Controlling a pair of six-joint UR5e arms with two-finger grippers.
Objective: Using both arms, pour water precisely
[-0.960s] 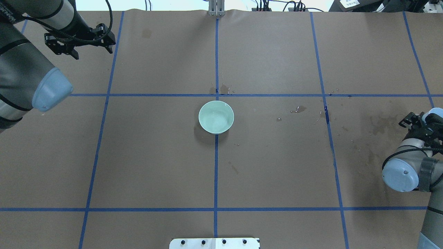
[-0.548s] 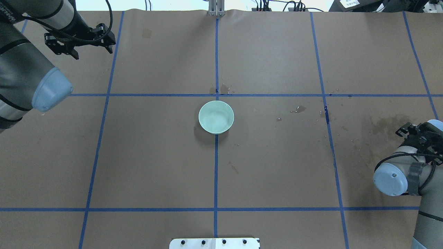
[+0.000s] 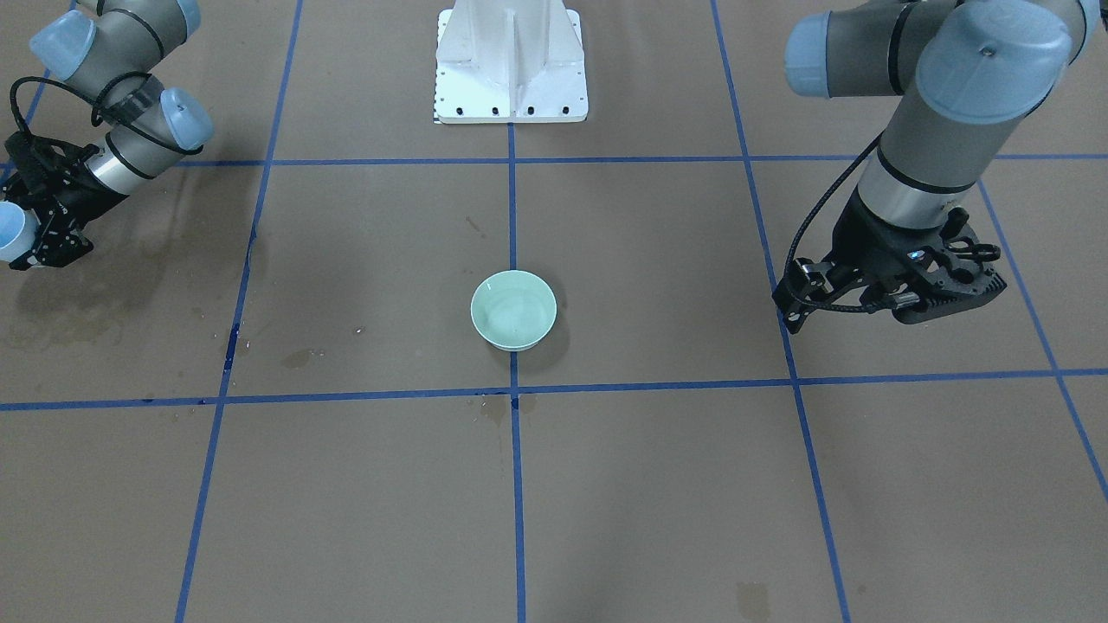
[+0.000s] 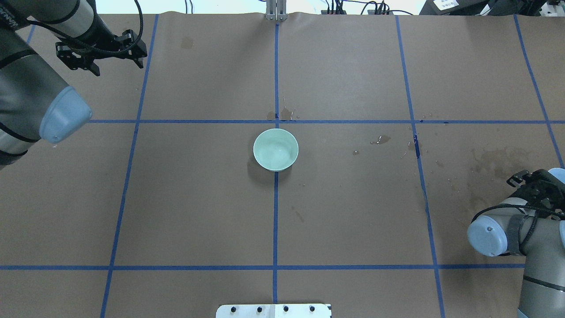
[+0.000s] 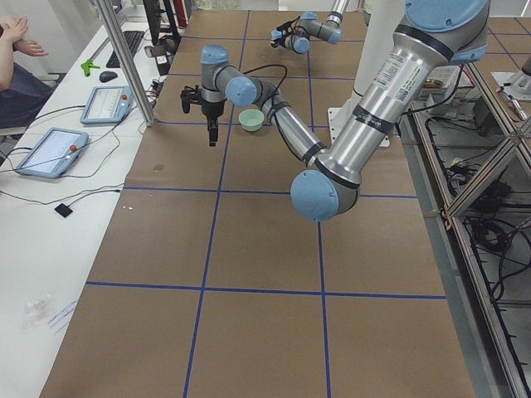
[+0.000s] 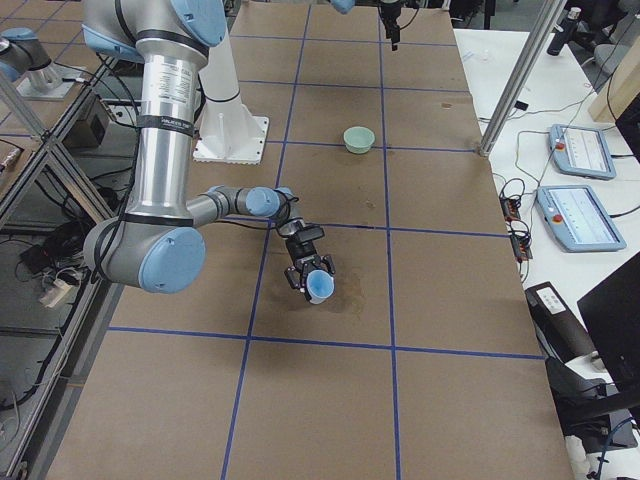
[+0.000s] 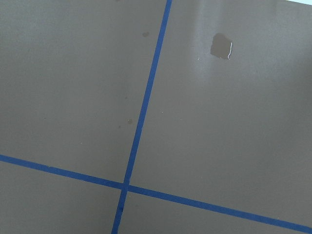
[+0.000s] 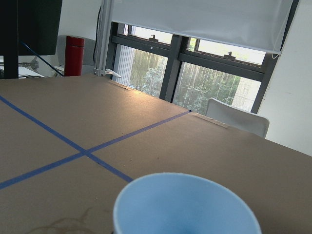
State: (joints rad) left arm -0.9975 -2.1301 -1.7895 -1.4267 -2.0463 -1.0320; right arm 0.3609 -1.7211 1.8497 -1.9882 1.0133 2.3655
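- Fingers of the right gripper [image 6: 311, 278] are clamped on the side wall of a pale blue cup [image 8: 185, 207], low over the table [image 4: 353, 221] at the robot's right edge.
- From the wrist view the cup's mouth faces up, roughly level. I cannot tell whether there is anything inside.
- Handling, as I judge it: a small, stiff, light cup with a smooth wall, likely slick if wet. A side grip below the rim suits it and leaves the lip free for pouring. Any contents would slosh, so tilts should be slow.
- Fingers of the left gripper [image 4: 118, 66] are spread apart with nothing between them. It hangs over the far left of the table, well apart from everything else.
- Between the arms, at the table's middle, a pale green bowl [image 4: 276, 150] sits on a blue tape line [image 4: 275, 221].
- Faint pale ripples in the bowl look like water [image 4: 279, 153], though that is a guess.
- The bowl looks rigid and breakable, and steady where it stands. I would take it by the rim only if it must be moved.
- Dark wet stains [image 4: 492, 158] blotch the paper near the right arm.
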